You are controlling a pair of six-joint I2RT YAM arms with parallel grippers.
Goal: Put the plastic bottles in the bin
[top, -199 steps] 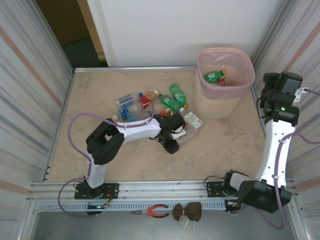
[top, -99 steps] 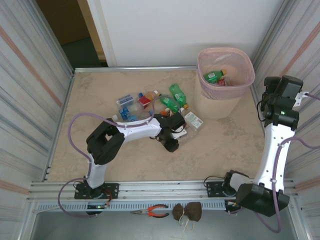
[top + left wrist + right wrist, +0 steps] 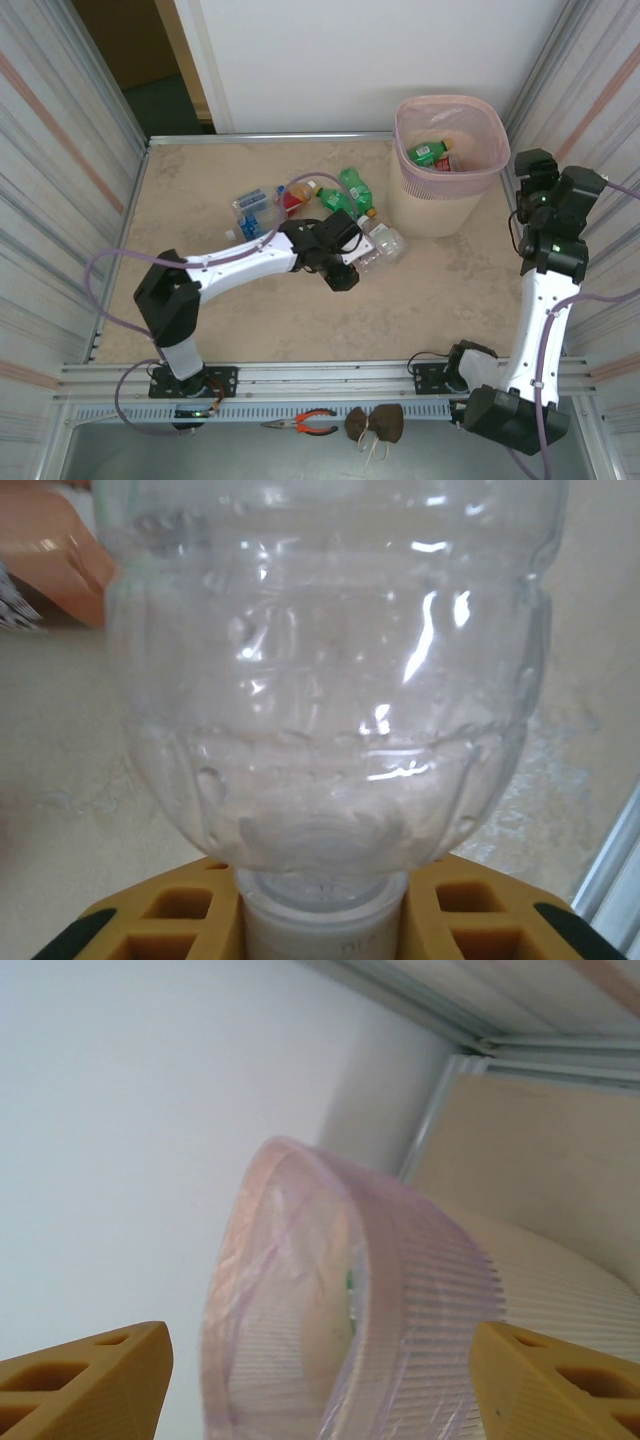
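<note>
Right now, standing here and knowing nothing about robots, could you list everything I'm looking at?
bin: one, pale pink, far right of the table.
green bottle: one, inside the bin, with something red-orange I cannot identify.
loose bottles: several, green or clear with blue and red labels, heaped mid-table; exact count unclear.
clear bottle: one, transparent, mid-table, gripped at its cap.
table: one, beige marbled top.
pliers: one, red handles, on the near rail.
brown bundle: one, beside the pliers.
left end effector: yellow fingers, shut on the clear bottle.
right end effector: yellow fingers, open and empty, by the bin's right side.
</note>
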